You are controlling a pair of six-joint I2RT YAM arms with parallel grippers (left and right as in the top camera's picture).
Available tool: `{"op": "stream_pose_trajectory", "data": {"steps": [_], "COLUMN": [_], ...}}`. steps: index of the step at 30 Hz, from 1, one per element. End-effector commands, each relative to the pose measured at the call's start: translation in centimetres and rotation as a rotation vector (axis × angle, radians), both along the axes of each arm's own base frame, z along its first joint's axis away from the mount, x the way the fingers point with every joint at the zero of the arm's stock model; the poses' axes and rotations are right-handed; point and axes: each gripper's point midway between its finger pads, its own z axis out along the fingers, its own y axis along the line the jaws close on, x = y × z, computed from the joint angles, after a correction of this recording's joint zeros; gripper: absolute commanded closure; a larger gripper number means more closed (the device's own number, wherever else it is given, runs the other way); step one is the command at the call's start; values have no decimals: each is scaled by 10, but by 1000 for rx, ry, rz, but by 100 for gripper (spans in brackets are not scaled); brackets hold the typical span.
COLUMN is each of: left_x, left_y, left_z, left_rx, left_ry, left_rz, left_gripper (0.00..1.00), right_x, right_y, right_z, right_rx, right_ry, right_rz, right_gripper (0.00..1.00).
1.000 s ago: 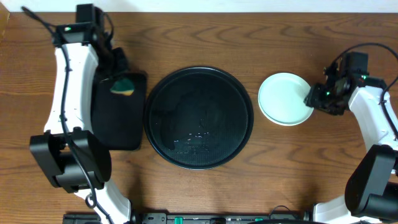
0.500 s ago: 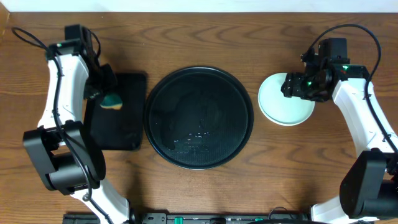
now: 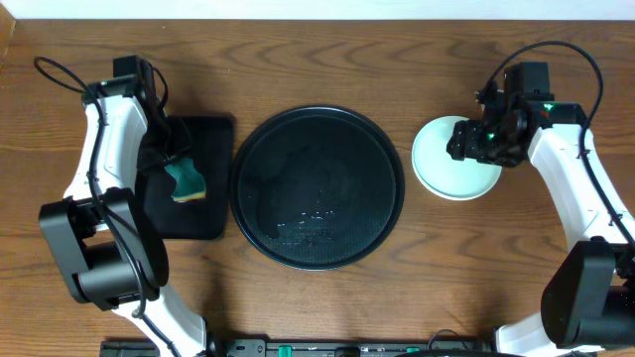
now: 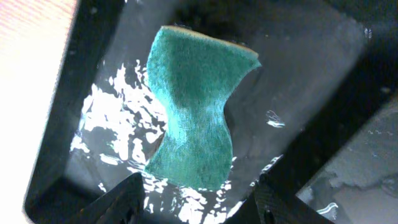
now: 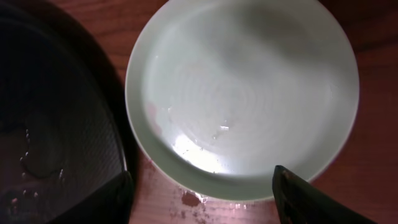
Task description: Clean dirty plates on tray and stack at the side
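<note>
A pale teal plate point(image 3: 454, 159) sits on the wood to the right of the round black tray point(image 3: 317, 248). Whether other plates lie under it I cannot tell. The tray holds only water drops. My right gripper point(image 3: 471, 142) hovers open over the plate's right part. In the right wrist view the plate point(image 5: 242, 93) fills the frame, the open right gripper point(image 5: 205, 199) spans its near rim and the tray point(image 5: 56, 112) lies at the left. My left gripper point(image 3: 164, 149) stands open above a green sponge point(image 3: 186, 180). That sponge point(image 4: 196, 112) lies free ahead of the left gripper point(image 4: 199, 199).
The sponge rests on a wet rectangular black tray point(image 3: 189, 223) to the left of the round one. A small reddish wet spot point(image 5: 189, 198) marks the wood by the plate's rim. Both arms' cables arch over the back corners of the table.
My left gripper has opened and let go of the sponge, which now lies on the rectangular tray. The right gripper came in over the plate from the right and has since hardly moved.
</note>
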Motion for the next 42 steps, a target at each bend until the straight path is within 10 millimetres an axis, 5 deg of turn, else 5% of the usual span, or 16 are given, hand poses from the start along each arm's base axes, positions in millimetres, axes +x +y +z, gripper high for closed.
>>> {"op": "stream_pose_trajectory", "data": {"steps": [1, 5, 6, 9, 10, 16, 20, 27, 33, 42], "left_x": [24, 28, 26, 19, 17, 12, 12, 12, 12, 12], "left_y": [1, -10, -12, -16, -16, -17, -17, -17, -17, -17], "left_z": [67, 132, 142, 167, 172, 184, 183, 183, 183, 183], "left_rx": [25, 36, 41, 54, 56, 63, 62, 62, 62, 62], "left_ry": [-164, -336, -363, -432, -444, -477, -474, -474, -474, -474], "left_rz": [-16, -41, -45, -54, -54, -55, -55, -55, -55, -55], "left_gripper": [41, 40, 30, 27, 27, 26, 26, 26, 26, 26], "right_x": [15, 23, 24, 25, 24, 4, -17, -43, -56, -54], "right_y": [2, 2, 2, -1, -3, -9, -9, -9, -20, -30], "right_z": [31, 74, 86, 131, 144, 237, 283, 313, 308, 329], "right_rx": [-4, -5, -6, -31, -44, -78, -76, -77, -161, -205], "right_ry": [-57, -101, -115, -171, -188, -335, -443, -536, -506, -608], "right_rz": [12, 12, 13, 33, 33, 13, 10, 7, 24, -10], "right_gripper": [32, 33, 33, 28, 1, 1, 1, 1, 1, 1]}}
